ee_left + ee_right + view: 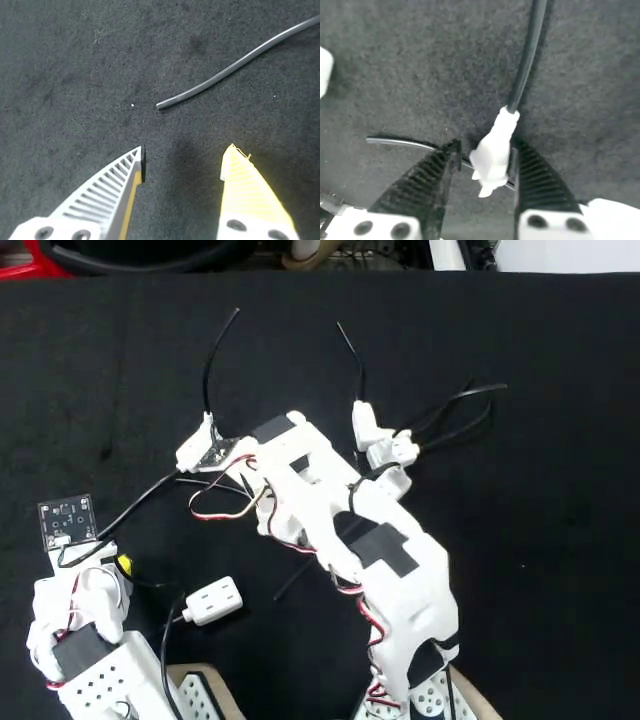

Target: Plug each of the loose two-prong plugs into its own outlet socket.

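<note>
Now the right gripper straddles the white plug, fingers apart ready to clamp it, while the left gripper hovers, fingers spread, over the worktop.

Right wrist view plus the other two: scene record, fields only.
right jaws: open, astride the white two-prong plug on its black cord
left jaws: open above the black table cloth, a loose black cord end ahead
white outlet block: on the cloth near the left arm, nothing plugged in
plugging: not yet done
</note>
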Tool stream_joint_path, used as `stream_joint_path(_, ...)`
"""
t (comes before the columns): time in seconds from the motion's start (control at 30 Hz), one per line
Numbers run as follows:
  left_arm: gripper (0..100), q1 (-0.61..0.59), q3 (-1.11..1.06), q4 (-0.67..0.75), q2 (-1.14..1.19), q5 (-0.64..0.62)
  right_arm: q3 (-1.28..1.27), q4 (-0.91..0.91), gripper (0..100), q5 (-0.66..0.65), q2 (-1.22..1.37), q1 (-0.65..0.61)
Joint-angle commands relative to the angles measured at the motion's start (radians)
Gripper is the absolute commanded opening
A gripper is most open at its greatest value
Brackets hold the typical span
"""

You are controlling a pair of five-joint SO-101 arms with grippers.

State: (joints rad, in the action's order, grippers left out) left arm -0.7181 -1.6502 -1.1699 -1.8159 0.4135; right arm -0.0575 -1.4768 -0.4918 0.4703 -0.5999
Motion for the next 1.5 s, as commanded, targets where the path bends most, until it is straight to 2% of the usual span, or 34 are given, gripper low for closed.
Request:
stream_joint_path(0.0,25,0.01,0.004,0.011,-0.005,0.008,0.05,0.006,3.4,0.017,-0.005,-0.008)
stream_joint_path(0.33,25,0.01,0.004,0.011,-0.005,0.008,0.085,0.005,1.2,0.025,-0.022,0.034)
stream_joint_path(0.5,25,0.015,0.004,0.012,-0.005,0.008,0.071,0.008,1.2,0.083,-0.097,0.046)
stream_joint_path(0.63,25,0.015,0.004,0.014,-0.005,0.005,-0.045,0.031,1.2,0.091,-0.303,0.048)
stream_joint_path(0.77,25,0.018,0.015,0.015,-0.005,-0.006,-0.254,0.144,1.2,0.092,-0.621,0.02)
stream_joint_path(0.97,25,0.027,0.242,-0.046,-0.005,-0.226,-0.596,0.397,1.2,0.207,-1.112,-0.106)
stream_joint_path(1.07,25,0.133,0.371,-0.031,-0.005,-0.399,-0.711,0.517,1.1,0.258,-1.317,-0.133)
stream_joint_path(1.23,25,0.421,0.461,0.054,-0.005,-0.626,-0.869,0.64,1.1,0.284,-1.523,-0.204)
stream_joint_path(1.33,25,0.591,0.449,0.138,-0.005,-0.671,-0.947,0.674,1.1,0.284,-1.567,-0.245)
stream_joint_path(1.47,25,0.742,0.447,0.183,-0.005,-0.669,-0.997,0.703,1.1,0.284,-1.577,-0.25)
